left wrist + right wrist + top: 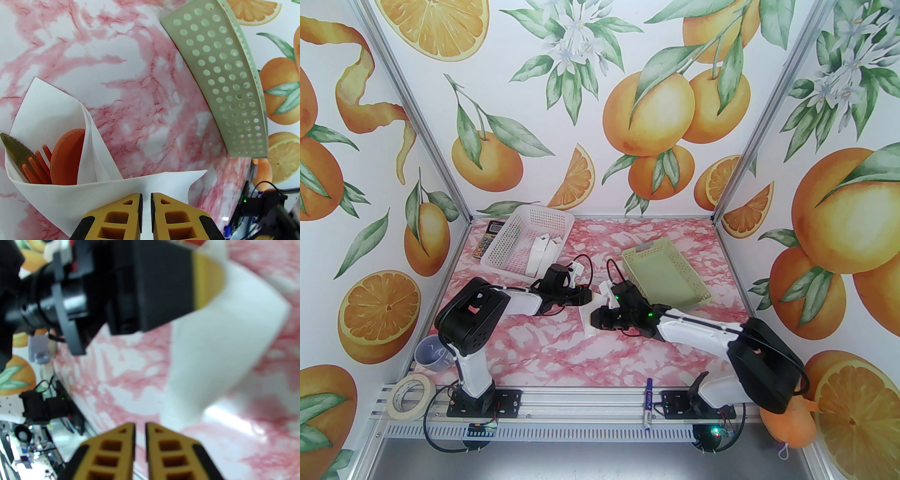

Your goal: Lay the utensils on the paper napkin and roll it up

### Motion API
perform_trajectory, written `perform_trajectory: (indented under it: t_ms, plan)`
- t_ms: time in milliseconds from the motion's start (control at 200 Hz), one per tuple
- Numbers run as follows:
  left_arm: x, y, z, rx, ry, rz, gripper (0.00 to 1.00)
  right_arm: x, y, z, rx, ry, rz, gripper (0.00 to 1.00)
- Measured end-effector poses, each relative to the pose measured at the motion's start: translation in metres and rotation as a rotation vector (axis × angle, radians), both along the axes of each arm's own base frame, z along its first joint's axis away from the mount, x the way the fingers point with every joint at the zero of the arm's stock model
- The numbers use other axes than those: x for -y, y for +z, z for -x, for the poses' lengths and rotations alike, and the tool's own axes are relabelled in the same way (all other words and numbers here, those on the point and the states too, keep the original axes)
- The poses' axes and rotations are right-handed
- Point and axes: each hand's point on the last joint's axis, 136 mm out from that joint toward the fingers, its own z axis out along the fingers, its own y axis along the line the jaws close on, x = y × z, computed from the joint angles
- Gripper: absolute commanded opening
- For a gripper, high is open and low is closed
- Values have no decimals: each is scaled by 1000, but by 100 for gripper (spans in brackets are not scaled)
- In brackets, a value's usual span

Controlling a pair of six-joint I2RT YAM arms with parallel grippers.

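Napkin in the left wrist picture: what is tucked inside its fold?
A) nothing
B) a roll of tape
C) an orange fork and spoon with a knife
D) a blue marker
C: the fork, spoon and knife stick out of the folded napkin.

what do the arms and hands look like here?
The left arm and right arm have white links, bulky black joint housings and thin black cables; green LEDs glow on the right one. The left hand and right hand have yellow wedge fingers with rectangular cut-outs and black pads.
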Motion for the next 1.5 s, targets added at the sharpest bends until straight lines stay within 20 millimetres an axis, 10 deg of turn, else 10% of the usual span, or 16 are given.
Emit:
perform_trajectory:
  t_ms: [520, 1501]
  plan:
    - [0, 0, 0, -1, -1, 0, 16, 0, -48, 6, -83, 21, 84, 15]
    - [-1, 12, -34, 33, -7, -45, 18, 6, -59, 7, -38, 59, 117, 6]
